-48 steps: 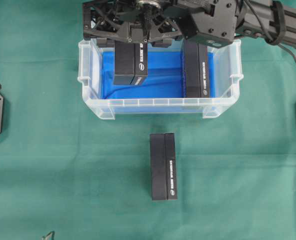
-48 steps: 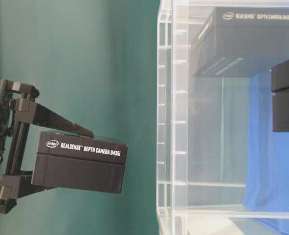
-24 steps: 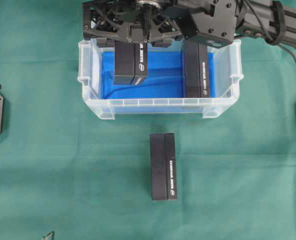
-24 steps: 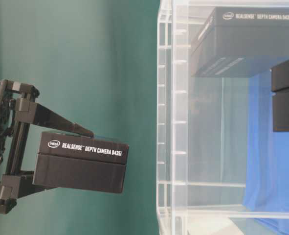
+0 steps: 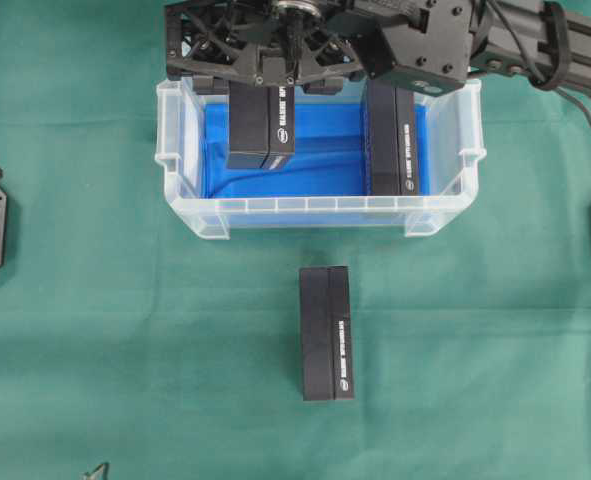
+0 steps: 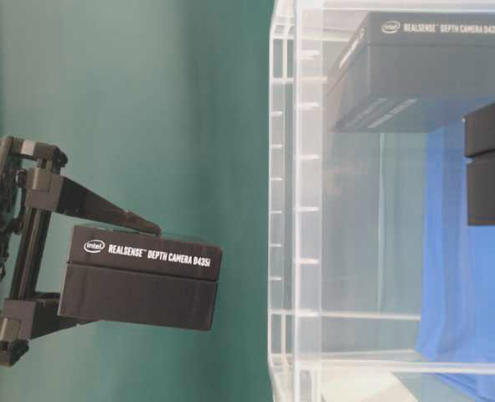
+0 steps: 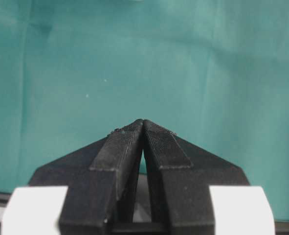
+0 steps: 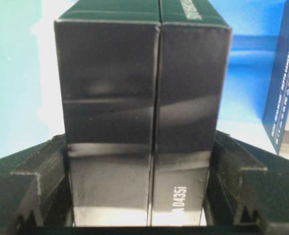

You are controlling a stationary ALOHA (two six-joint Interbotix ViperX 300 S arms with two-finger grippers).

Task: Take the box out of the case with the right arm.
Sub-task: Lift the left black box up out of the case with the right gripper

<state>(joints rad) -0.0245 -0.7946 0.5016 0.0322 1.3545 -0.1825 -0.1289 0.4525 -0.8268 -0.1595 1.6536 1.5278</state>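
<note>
Nothing moved but a slight drift of the gripped RealSense box (image 6: 138, 276); right end effector (image 8: 139, 196) clamps it above case (image 5: 175, 150). Step: extraction. Next: carry clear, set on table (image 5: 125, 330).

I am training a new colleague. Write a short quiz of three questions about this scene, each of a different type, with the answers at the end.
1. True or false: the right gripper is shut on a black box.
2. How many black boxes show in the overhead view? A) one B) two C) three
3. Fill in: the box on the green cloth lies ______ the case.

Key:
1. True; its fingers press both sides of the held box, seen lifted in the table-level view.
2. C: the held box, a second box in the case, a third box on the cloth.
3. outside
</note>
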